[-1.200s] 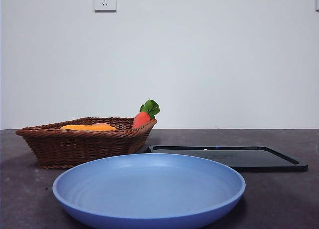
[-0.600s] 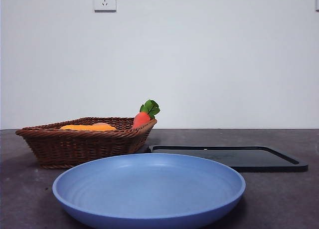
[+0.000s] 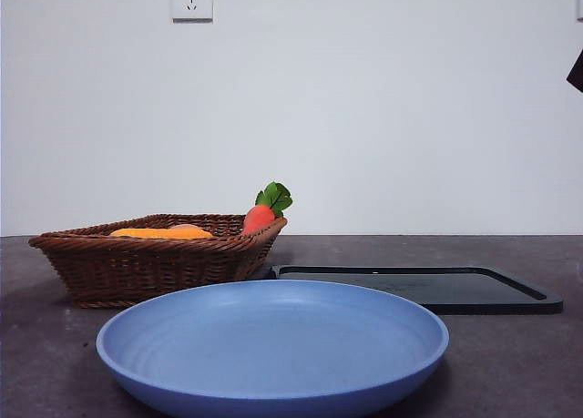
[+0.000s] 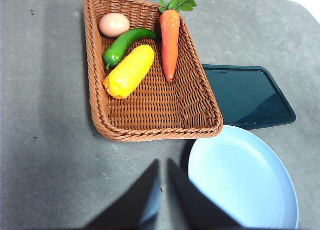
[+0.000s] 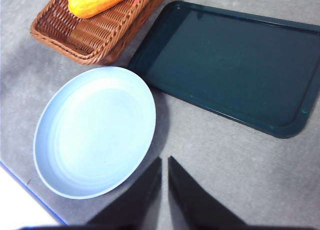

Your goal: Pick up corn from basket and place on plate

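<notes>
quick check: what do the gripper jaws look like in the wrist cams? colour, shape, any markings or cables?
Both the left gripper and the right gripper show two plain black jaws, wedge-shaped and tapering to narrow tips. No markings, labels or cables are visible. The front view shows only a black tip at its right edge.

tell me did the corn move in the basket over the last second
No. In the front view the corn lies at the same spot behind the basket rim, same distance left of the carrot.

Woven wicker basket (image 4: pixel 150 104), bumpy corn (image 4: pixel 129 71), smooth matte plate (image 3: pixel 273 345), glossy black tray (image 5: pixel 235 64).
</notes>
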You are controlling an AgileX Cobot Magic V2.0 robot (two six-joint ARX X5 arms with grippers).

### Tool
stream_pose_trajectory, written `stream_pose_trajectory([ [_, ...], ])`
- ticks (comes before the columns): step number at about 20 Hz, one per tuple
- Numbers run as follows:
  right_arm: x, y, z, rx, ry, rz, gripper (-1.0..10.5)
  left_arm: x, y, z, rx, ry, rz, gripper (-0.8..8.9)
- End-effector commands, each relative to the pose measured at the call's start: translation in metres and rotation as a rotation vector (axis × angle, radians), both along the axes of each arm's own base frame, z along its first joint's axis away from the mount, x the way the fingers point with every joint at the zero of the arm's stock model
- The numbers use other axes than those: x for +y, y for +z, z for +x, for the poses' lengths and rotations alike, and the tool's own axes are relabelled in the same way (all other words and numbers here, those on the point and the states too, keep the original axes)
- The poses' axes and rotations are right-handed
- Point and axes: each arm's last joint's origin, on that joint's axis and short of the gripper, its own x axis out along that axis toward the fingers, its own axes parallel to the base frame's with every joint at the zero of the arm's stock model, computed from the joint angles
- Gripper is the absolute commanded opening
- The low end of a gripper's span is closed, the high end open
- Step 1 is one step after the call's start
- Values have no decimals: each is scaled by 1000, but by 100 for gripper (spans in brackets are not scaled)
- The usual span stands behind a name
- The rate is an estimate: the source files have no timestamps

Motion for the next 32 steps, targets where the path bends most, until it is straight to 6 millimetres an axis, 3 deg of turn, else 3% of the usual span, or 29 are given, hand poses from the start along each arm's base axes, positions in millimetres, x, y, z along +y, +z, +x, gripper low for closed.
stream_pose_trajectory([
  [1,1,4,2,-10,4,3,238,0,5,0,-25,-8,11,266],
  [3,1,3,4,8,-7,11,301,0,5,0,-21,-7,10,387],
  [10,19,-14,30,122,62,28,301,0,5,0,-15,-1,1,389],
  [21,80,-97,92,356,193,-33,296,0,5,0,-13,-1,-1,389],
  [27,98,-125,97,421,241,-67,231,0,5,0,-13,-1,-1,389],
  [32,100,-139,99,468,244,-85,78,0,4,0,-11,-1,-1,389],
])
